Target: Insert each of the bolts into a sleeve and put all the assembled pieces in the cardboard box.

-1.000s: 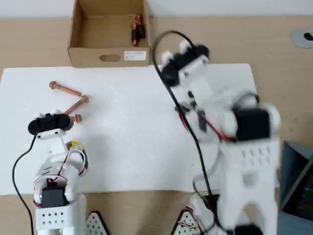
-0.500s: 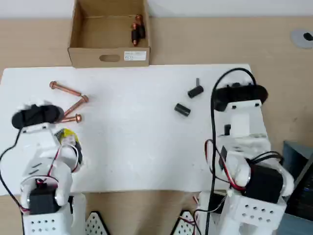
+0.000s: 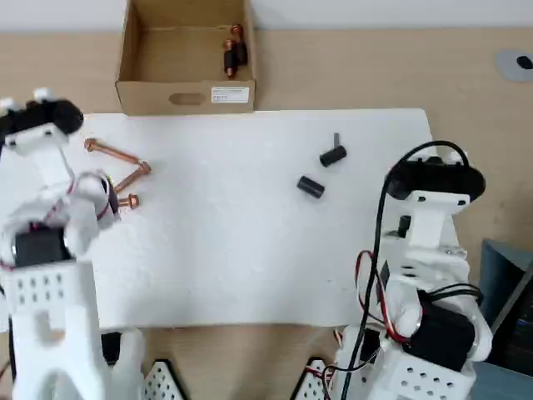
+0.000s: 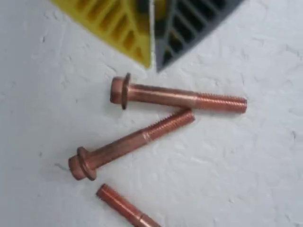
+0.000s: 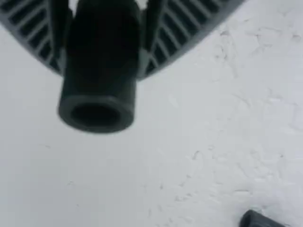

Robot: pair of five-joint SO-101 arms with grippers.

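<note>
Three copper bolts [image 3: 133, 177] lie on the white sheet [image 3: 233, 250] beside the left arm [image 3: 42, 242]. Two loose sleeves [image 3: 311, 187] lie near the right arm [image 3: 429, 250], and the cardboard box [image 3: 185, 98] holds assembled pieces [image 3: 233, 50].

From the left wrist, the left claw [image 4: 154, 61] is pressed together close to the nearest bolt [image 4: 180, 97], not touching it. A third bolt [image 4: 125, 208] is cut off at the edge.

From the right wrist, the right claw [image 5: 102, 28] pinches a black sleeve [image 5: 97, 80]. Another sleeve [image 5: 258, 220] is cut off.

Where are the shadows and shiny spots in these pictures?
High view: even light, the cardboard box darker inside its walls. Left wrist view: pale glints run along the bolts, thin shadows beside them. Right wrist view: the sleeve in the right gripper has a black bore; the mat dims beneath it.
</note>
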